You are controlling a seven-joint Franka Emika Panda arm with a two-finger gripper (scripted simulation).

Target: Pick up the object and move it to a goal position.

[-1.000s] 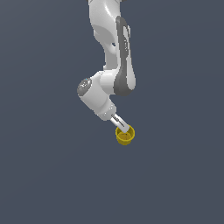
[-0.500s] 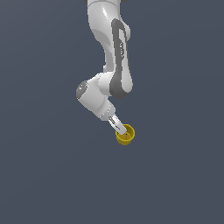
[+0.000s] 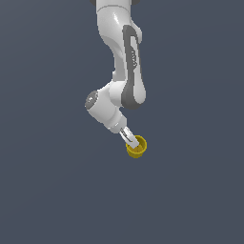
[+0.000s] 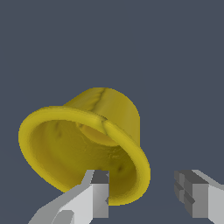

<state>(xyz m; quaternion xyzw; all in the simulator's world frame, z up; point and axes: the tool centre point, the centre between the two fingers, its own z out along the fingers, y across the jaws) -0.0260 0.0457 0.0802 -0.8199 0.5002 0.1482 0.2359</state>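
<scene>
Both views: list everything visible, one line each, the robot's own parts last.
yellow cup: one, yellow, at the pincer's tip, tilted with its open rim toward the wrist camera.
background: plain dark grey-blue, with no visible surface edge.
arm: one, white with dark grey panels, coming down from the exterior view's top.
pincer: one, pale grey fingers with darker pads, spread apart; one finger overlaps the cup's rim, the other is clear of it.
</scene>
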